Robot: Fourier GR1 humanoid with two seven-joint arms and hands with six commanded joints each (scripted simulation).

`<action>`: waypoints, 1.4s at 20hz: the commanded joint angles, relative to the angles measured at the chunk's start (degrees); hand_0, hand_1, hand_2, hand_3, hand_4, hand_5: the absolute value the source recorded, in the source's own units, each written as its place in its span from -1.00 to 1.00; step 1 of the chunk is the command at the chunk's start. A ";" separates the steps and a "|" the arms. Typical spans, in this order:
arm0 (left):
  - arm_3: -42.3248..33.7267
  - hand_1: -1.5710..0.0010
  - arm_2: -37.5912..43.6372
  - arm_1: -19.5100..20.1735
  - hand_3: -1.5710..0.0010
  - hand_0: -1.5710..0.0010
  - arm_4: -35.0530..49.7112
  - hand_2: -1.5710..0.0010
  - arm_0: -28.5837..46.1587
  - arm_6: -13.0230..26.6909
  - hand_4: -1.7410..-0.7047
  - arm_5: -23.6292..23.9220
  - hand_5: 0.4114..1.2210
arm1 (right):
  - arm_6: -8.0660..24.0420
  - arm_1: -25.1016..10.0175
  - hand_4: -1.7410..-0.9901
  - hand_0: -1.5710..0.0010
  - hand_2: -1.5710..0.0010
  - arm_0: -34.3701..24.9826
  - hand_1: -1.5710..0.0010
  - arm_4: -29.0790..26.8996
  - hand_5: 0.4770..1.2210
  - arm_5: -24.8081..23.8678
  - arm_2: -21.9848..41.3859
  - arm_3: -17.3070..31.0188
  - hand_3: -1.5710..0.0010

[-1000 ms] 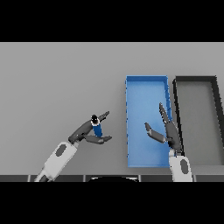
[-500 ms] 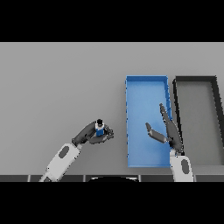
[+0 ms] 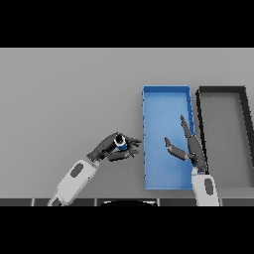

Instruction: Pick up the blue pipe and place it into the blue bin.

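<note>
Grey table [image 3: 59, 94] carries a blue bin [image 3: 165, 90] at right-centre and a black bin [image 3: 222, 90] just beside it on the right, both long and open-topped.

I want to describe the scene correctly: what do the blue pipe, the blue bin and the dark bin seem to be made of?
Blue pipe, held in the left hand: probably plastic, with a pale open end; too small to be sure.
Blue bin: looks like matte plastic, an even flat blue with thin straight walls and no shine.
Dark bin: black rim and grey floor, also matte; plastic or painted metal, I cannot tell.
</note>
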 commanded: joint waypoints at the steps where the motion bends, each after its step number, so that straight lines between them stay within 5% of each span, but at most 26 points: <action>1: -1.41 -0.97 -0.29 0.40 -0.85 -0.96 -0.04 -0.97 0.23 0.62 -0.96 -0.02 0.98 | -0.69 0.13 0.23 1.00 1.00 0.24 1.00 0.49 -0.46 -0.26 0.35 -0.48 1.00; 7: -5.09 -0.99 -0.92 -0.48 -0.84 -0.99 0.77 -0.99 -2.04 6.64 -0.97 -0.04 0.99 | -1.90 -0.25 0.25 1.00 1.00 1.25 1.00 0.28 -0.43 0.15 0.14 -0.35 1.00; 12: -5.33 -1.00 -0.89 0.37 -0.84 -1.00 0.14 -1.00 -1.60 8.01 -0.98 -0.09 1.00 | -4.27 7.39 0.28 1.00 1.00 14.06 1.00 5.58 -0.43 -8.86 3.22 -8.01 1.00; 16: -4.77 -1.00 -0.46 0.07 -0.83 -1.00 0.25 -1.00 -2.29 8.05 -0.98 -0.45 1.00 | -3.14 12.06 0.36 1.00 1.00 20.71 1.00 9.81 -0.44 -14.33 5.62 -12.91 1.00; 20: -4.57 -1.00 -0.51 -0.45 -0.83 -1.00 -0.13 -1.00 -2.63 8.75 -0.98 -0.77 1.00 | -6.14 10.69 0.36 1.00 1.00 21.20 1.00 0.55 -0.62 -7.31 5.66 -18.26 1.00; 24: -5.31 -1.00 -0.66 -0.27 -0.84 -1.00 -0.34 -1.00 -2.14 8.16 -0.98 -1.53 1.00 | 0.21 5.40 0.20 1.00 1.00 18.81 1.00 -9.40 -0.87 1.12 5.58 -26.51 1.00; 26: -5.61 -1.00 -1.20 -0.91 -0.84 -1.00 -1.01 -1.00 -2.02 9.10 -0.98 -1.10 1.00 | 8.80 3.60 0.10 1.00 1.00 14.54 1.00 -11.53 -0.92 4.65 7.40 -27.43 1.00; 28: -4.61 -1.00 -0.58 -0.88 -0.84 -1.00 -1.29 -1.00 -2.77 9.10 -0.98 -1.29 1.00 | 13.00 1.05 0.08 1.00 1.00 11.16 1.00 -12.94 -0.92 8.24 8.56 -28.27 1.00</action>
